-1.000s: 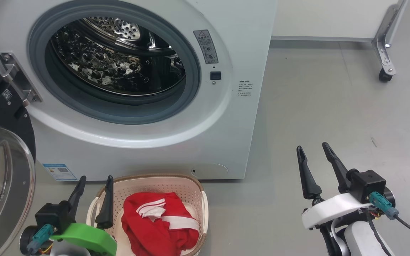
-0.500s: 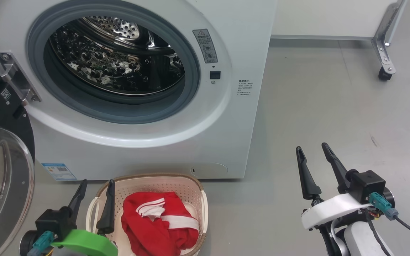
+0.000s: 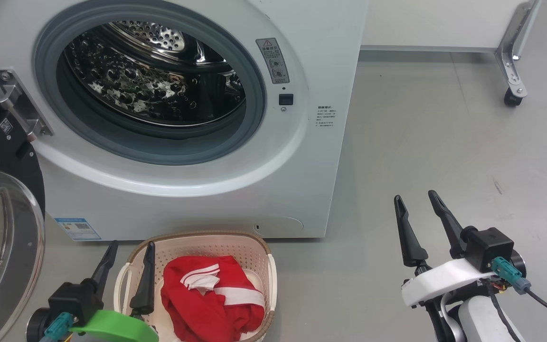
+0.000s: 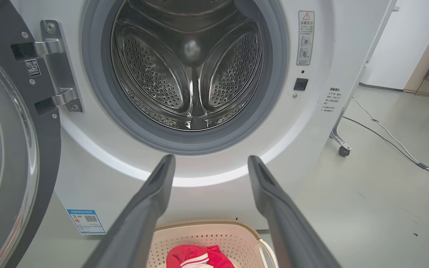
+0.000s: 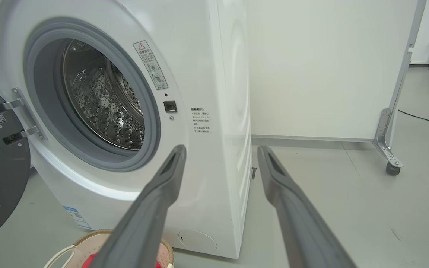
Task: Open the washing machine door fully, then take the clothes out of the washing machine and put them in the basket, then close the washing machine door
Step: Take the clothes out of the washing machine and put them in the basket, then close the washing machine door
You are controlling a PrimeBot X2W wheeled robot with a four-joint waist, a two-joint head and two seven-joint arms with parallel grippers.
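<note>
Clothes of red white-striped fabric (image 3: pixel 207 304) lie in the cream perforated plastic basket (image 3: pixel 216 247), cut off below; left gripper (image 3: pixel 132 244) and right gripper (image 3: pixel 414 196) stand spread, empty.

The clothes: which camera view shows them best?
The head view: the clothes lie nearly whole in the basket, stripes visible. The left wrist view catches their top at its bottom edge; the right wrist view, a red sliver.

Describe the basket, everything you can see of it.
The basket is a small cream plastic tub with perforated walls, a brown woven-look rim and white side handles. It stands upright on the grey floor just before the washing machine and holds the red-and-white clothes.
</note>
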